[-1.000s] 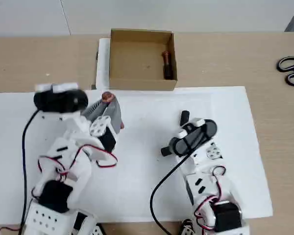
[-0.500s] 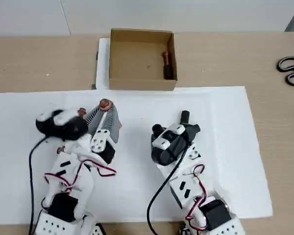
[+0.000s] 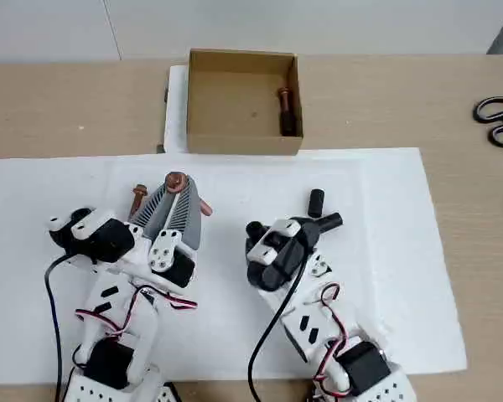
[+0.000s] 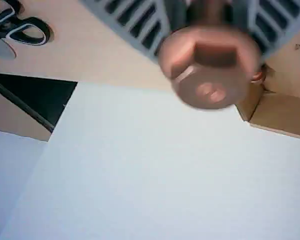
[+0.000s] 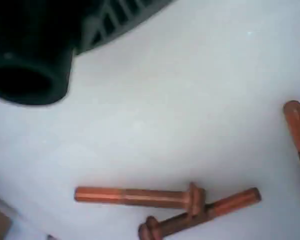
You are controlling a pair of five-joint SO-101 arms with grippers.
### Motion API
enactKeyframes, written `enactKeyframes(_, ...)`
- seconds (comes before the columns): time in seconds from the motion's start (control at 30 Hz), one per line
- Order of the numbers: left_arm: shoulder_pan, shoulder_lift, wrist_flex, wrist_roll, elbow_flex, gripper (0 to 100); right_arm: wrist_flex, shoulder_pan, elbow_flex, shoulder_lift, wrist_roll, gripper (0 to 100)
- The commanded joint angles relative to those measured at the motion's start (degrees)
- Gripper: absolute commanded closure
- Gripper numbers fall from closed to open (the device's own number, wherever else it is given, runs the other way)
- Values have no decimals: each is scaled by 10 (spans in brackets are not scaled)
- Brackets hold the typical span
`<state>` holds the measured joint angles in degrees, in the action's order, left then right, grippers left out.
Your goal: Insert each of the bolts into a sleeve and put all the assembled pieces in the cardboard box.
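Copper bolt (image 4: pixel 210 67) pinched in left claw (image 3: pixel 177 186) — right claw (image 3: pixel 255 234) grips black sleeve (image 5: pixel 27 62).

- Bolt (image 4: pixel 210 70) is showing blurred, its shank hiding inside the left gripper (image 4: pixel 210 17).
- Sleeve (image 5: pixel 30 65) is showing blurred and running off the edge.
- Scissors (image 3: pixel 499 121) are running past the high view's edge.
- Second bolt (image 5: pixel 296 132) is getting cut off.

Bare white paper (image 3: pixel 394 251) at right of frame, upright sleeve (image 3: pixel 316 201) mid-frame, loose bolt (image 3: pixel 138 201) at left, cardboard box (image 3: pixel 235 144) walls above.
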<state>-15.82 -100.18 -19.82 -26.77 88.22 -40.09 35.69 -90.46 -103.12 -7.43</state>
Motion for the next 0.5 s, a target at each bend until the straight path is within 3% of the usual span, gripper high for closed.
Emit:
enactKeyframes(0.0,2,-11,7,-7,-4,995,17,17,-7,-7,8,996)
enactKeyframes(0.27,-7,-9,-10,-54,0,995,68,39,-32,-7,4,995)
enactKeyframes(0.47,-54,-11,-38,-57,0,995,81,55,-43,-7,-21,995)
